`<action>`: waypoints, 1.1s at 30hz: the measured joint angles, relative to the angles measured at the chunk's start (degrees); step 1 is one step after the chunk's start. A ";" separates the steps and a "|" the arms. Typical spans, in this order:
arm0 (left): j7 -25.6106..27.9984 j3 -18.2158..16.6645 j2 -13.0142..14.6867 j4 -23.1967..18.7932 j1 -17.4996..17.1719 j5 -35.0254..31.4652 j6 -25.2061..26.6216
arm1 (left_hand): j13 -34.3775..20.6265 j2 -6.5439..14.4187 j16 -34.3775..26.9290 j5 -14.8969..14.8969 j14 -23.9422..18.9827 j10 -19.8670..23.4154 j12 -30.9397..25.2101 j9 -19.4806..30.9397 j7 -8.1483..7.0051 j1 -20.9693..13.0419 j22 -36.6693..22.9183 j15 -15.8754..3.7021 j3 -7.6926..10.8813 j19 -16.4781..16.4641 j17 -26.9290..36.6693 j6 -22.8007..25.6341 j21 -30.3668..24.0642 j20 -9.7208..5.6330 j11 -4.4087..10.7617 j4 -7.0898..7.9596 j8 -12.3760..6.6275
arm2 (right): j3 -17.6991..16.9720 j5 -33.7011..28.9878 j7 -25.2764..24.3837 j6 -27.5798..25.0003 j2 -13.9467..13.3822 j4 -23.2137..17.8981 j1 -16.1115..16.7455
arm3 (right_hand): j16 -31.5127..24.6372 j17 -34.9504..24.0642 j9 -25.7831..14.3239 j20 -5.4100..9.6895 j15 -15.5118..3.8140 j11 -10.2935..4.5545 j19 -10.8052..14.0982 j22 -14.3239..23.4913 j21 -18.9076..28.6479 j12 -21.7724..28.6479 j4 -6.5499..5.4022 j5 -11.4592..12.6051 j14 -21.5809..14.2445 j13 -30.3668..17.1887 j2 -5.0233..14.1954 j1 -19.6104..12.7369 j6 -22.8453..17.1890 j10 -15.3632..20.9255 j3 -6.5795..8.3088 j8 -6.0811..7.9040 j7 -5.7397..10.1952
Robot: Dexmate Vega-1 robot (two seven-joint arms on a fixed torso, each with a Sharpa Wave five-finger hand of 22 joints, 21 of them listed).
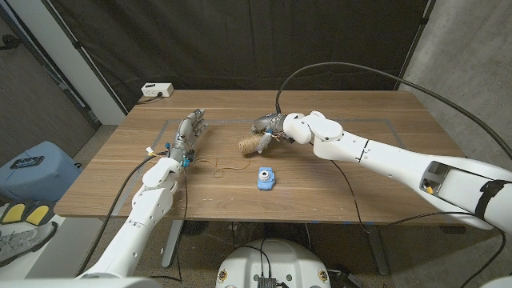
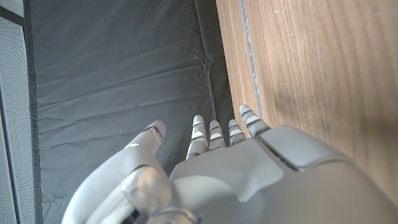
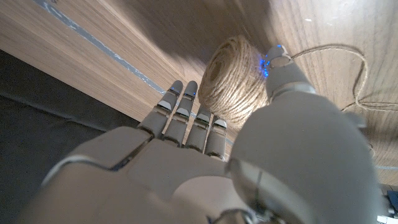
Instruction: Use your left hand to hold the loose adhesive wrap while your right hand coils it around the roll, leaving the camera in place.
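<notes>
Evidently we have our right hand (image 1: 264,128) up against the roll (image 1: 251,144), which lies on its side near the table's (image 1: 384,184) middle; the right wrist view shows fingers (image 3: 186,118) behind it and thumb beside it, so we judge it a loose cupping grip, ready to turn the roll. Its loose strand (image 1: 218,167) trails off toward eight o'clock, ending near our left hand (image 1: 189,132). That hand holds nothing, fingers (image 2: 214,134) straight and slightly apart, so the strand is not yet pinned. At five o'clock from the roll sits the camera (image 1: 266,178), apart from both hands, safely outside the winding path.
</notes>
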State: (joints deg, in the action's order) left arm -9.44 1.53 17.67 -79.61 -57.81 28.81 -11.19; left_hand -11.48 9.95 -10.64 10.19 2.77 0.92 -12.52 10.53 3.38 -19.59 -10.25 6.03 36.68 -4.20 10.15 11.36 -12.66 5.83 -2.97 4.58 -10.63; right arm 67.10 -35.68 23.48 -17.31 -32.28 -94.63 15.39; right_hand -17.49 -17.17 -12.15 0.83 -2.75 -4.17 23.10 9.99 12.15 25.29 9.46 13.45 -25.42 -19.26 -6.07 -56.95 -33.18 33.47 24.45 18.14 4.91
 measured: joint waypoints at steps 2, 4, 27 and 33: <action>0.14 0.11 -0.02 -0.08 0.01 -0.09 0.07 | 0.00 0.00 0.00 0.00 0.00 0.00 0.00 0.00 0.00 0.00 0.00 0.00 0.00 0.00 0.00 0.00 0.00 0.00 0.00 0.00 0.00 | -0.16 0.07 0.00 0.01 -0.27 -0.30 0.07 | 0.00 0.00 0.01 0.00 0.00 0.00 0.00 0.00 0.00 0.00 0.00 0.00 0.00 0.01 0.00 0.00 0.00 0.00 0.00 0.00 0.00; 0.30 0.11 -0.02 -0.08 0.01 -0.18 0.15 | 0.00 -0.12 0.00 0.00 0.00 0.00 0.00 0.00 0.00 0.12 0.00 0.00 0.00 0.00 0.00 0.00 0.00 0.00 0.00 0.00 0.00 | -0.29 0.07 0.00 0.01 -0.51 -0.58 0.14 | 0.00 -0.24 0.02 0.00 0.00 -0.01 0.00 0.00 0.00 -0.01 0.00 0.00 0.00 0.01 0.00 0.00 0.00 0.00 0.00 0.00 0.00; 1.34 1.61 -0.52 -1.22 0.31 -0.63 0.19 | 0.00 -0.23 0.00 0.00 0.00 0.00 0.00 0.00 0.30 0.23 0.00 0.00 0.39 0.00 -0.30 0.30 0.00 0.00 0.01 -0.40 0.00 | -2.64 0.97 0.87 -0.42 -3.67 -5.78 1.24 | -0.54 -1.06 0.01 0.00 0.01 0.46 0.00 0.00 0.00 0.19 -0.14 -0.23 -0.60 -0.03 -0.08 -0.08 -0.94 1.06 -0.14 -0.22 -0.49; 1.38 1.86 -0.51 -1.54 0.37 -0.67 0.13 | 0.00 -0.23 0.00 0.00 0.00 0.31 0.00 0.00 0.30 0.23 0.00 0.00 0.39 0.00 -0.30 0.30 0.00 0.00 -0.31 -0.40 0.00 | -3.30 1.06 0.48 -0.55 -4.20 -7.00 1.62 | -0.84 -1.27 0.02 0.00 0.31 0.40 0.00 0.00 0.00 0.22 -0.25 -0.23 -0.91 -0.03 -0.21 -0.21 -1.33 1.18 -0.25 -0.22 -0.54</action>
State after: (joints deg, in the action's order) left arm -8.06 3.40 17.17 -81.15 -57.44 28.15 -11.06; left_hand -11.48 9.72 -10.64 10.19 2.77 1.24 -12.52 10.52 3.68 -19.37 -10.25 6.04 37.07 -4.19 9.85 11.67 -12.66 5.83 -3.28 4.18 -10.63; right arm 63.81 -34.62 23.95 -17.86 -36.48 -101.63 17.00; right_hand -18.32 -18.44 -12.13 0.82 -2.44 -3.77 23.10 9.99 12.15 25.52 9.21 13.22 -26.33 -19.29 -6.28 -57.16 -34.51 34.65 24.20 17.93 4.37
